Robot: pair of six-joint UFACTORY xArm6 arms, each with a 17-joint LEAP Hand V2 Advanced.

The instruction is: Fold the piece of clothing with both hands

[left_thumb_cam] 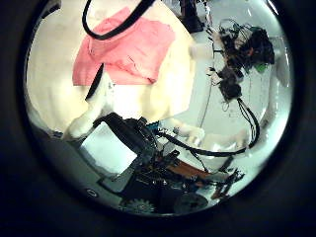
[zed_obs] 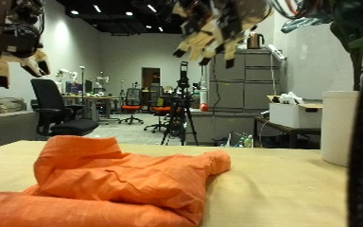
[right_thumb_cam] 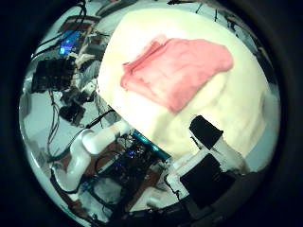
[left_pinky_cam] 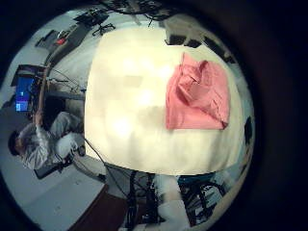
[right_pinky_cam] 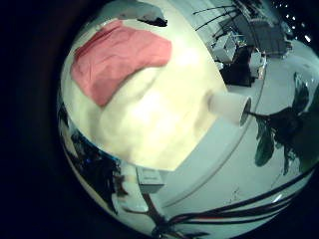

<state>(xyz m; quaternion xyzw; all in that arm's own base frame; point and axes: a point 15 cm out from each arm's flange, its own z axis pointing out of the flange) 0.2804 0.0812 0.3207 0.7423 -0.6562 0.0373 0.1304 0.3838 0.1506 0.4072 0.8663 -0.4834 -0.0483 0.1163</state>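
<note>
An orange piece of clothing [zed_obs: 112, 184] lies crumpled in a loose heap on the cream table [zed_obs: 295, 194], with folds and one edge bunched up. My left hand [zed_obs: 18, 36] hangs high above the table, over the heap's side, its fingers relaxed and holding nothing. My right hand [zed_obs: 216, 28] hangs equally high, fingers spread, also empty. From the palm views the clothing [left_pinky_cam: 197, 94] [left_thumb_cam: 123, 49] [right_pinky_cam: 115, 55] [right_thumb_cam: 175, 71] looks small and far below, lying towards one end of the table [left_pinky_cam: 125, 106].
Most of the table top [right_thumb_cam: 237, 90] beside the clothing is bare surface. Beyond the table stand an office chair [zed_obs: 53, 106], a tripod [zed_obs: 181, 109] and a grey cabinet [zed_obs: 238, 95]. Cluttered desks [left_thumb_cam: 237, 54] surround the table.
</note>
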